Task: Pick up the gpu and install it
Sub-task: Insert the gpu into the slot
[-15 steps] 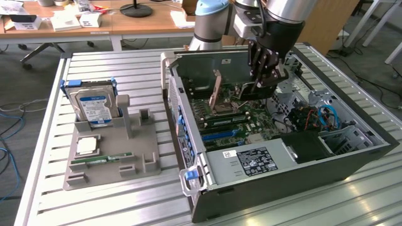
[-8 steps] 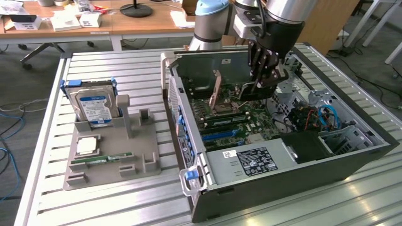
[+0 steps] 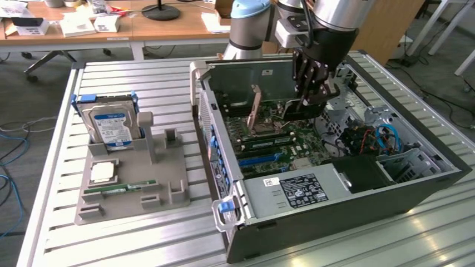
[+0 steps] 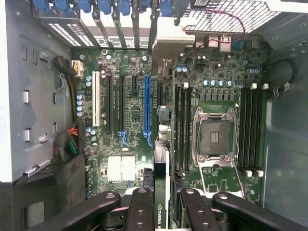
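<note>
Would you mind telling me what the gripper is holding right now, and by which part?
The gripper holds the gpu, its fingers pinching the card's two flat faces at the edge nearest the wrist.

**The gpu [image 4: 160, 192] on edge above the board**

Through the wrist camera I'm looking straight down the card's thin edge. It is a slim, flat card, black on one face with a green NVIDIA mark near my end and a pale strip along the other side. It stands upright, pinched between the fingers of the gripper [image 4: 164, 199], and hangs above the motherboard [image 4: 211, 62]. It runs parallel to the long blue slot [image 4: 147, 106], just beside that slot's line.
</note>
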`<state>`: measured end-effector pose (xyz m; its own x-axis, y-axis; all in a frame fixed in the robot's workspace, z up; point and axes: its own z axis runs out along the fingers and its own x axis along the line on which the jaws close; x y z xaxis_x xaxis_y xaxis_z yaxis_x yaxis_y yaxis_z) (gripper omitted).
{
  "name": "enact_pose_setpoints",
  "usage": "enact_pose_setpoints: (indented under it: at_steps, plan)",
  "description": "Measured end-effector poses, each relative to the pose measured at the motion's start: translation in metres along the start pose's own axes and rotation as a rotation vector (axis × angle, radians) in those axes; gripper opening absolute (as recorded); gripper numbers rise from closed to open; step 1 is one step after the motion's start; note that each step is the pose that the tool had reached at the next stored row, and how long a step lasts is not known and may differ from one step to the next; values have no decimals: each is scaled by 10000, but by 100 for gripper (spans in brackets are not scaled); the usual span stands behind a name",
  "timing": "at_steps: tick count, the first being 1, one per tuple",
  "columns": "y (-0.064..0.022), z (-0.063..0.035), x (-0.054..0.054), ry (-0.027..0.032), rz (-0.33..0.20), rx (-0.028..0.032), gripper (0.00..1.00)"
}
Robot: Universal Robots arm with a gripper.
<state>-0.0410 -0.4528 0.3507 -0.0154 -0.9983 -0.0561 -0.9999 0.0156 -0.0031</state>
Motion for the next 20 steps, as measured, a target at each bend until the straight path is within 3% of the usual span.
enact_pose_setpoints:
  at_steps: [11,20]
  plan:
    - [4,172,10,7,-2,26,26]
    - [13,268,15,85,-2,27,26]
